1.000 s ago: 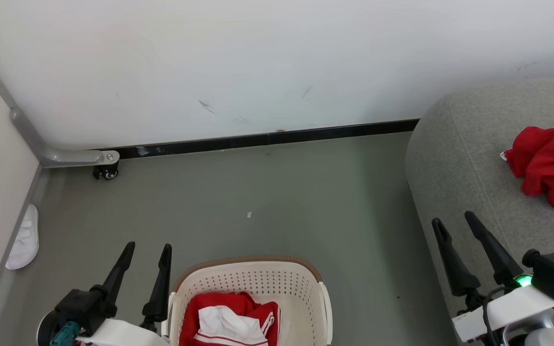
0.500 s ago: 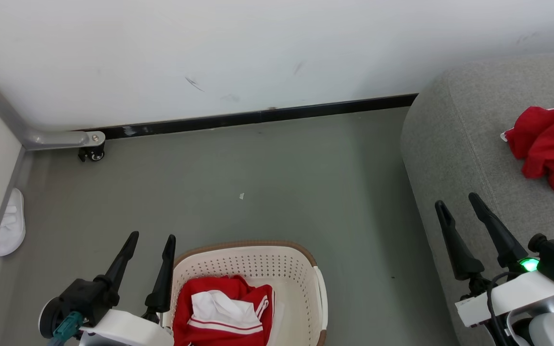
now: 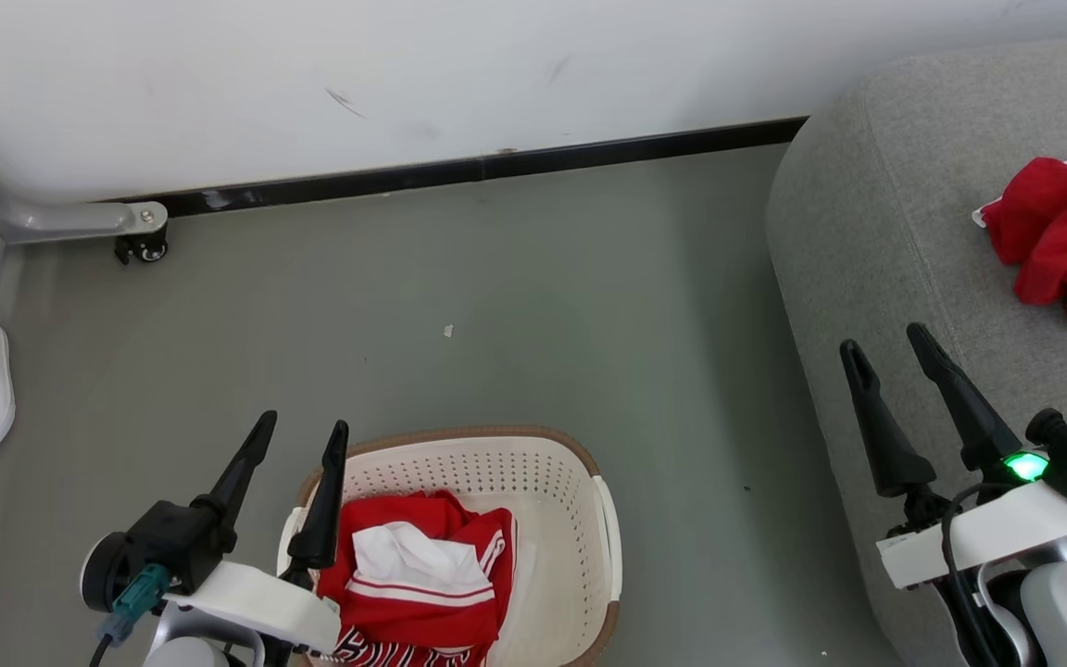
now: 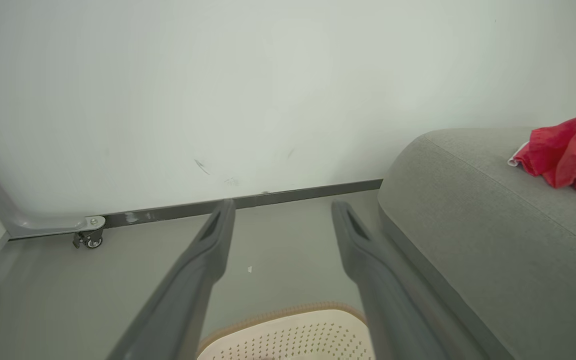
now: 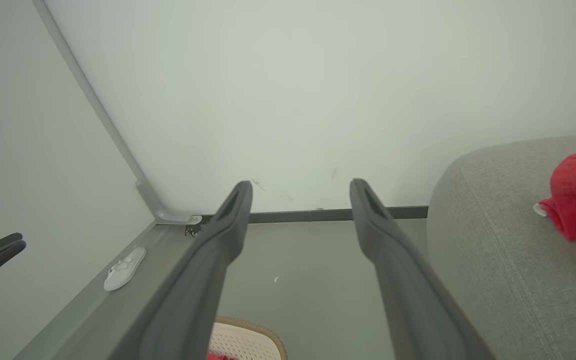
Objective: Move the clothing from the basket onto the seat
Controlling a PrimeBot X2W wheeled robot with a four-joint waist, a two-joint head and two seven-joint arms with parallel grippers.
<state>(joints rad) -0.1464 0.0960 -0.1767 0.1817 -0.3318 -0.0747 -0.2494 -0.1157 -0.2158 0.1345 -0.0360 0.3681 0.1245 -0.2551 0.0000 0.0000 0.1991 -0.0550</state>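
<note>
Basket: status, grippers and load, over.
Left gripper open, empty, beside basket. Right gripper open, empty, by seat edge. Red clothing in basket; one red garment on seat. No obstruction seen.

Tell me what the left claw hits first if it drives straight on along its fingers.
Nothing near: the open left claw points over the basket, across the grey floor, towards the black skirting under the wall. Floor or skirting comes first, probably; depth is unclear.
</note>
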